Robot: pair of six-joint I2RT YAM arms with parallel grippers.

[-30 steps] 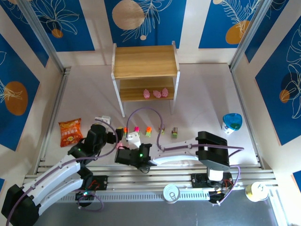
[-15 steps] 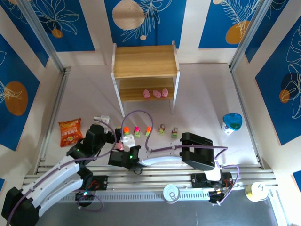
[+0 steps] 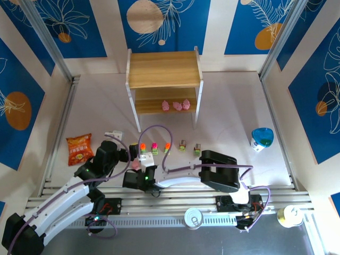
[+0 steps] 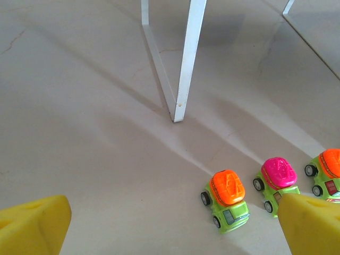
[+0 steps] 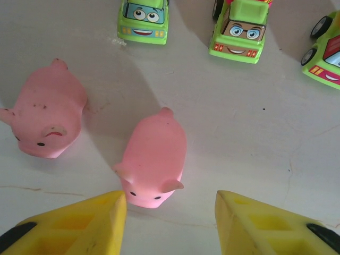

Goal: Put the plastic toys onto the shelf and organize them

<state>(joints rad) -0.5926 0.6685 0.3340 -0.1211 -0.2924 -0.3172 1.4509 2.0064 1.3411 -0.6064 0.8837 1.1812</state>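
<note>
Along the bottom edge of the right wrist view, the right fingers [image 5: 79, 226] stand partly apart and grasp nothing. One pink figure [image 5: 154, 159] lies on the table [image 5: 255, 133] just above the gap, its snout close to the left-hand finger; whether they touch I cannot tell. A second pink figure [image 5: 48, 125] lies near it at mid-left, apart from it. The fronts of three green cars [image 5: 241, 26] line the top edge.

At the lower corners of the left wrist view, the left fingers [image 4: 32, 223] are spread wide and empty. An orange-topped car [image 4: 227, 199], a magenta-topped car [image 4: 277, 180] and another orange-topped one at the right edge sit in a row at lower right. A white shelf leg [image 4: 186, 58] stands at upper centre.

Seen from overhead, the shelf [image 3: 163, 69] stands at upper centre with three pink figures [image 3: 176, 105] side by side on the right of its lower board. Five cars form a row on the table below it. A snack bag [image 3: 79, 149] lies at left and a blue bowl [image 3: 262, 139] at right.
</note>
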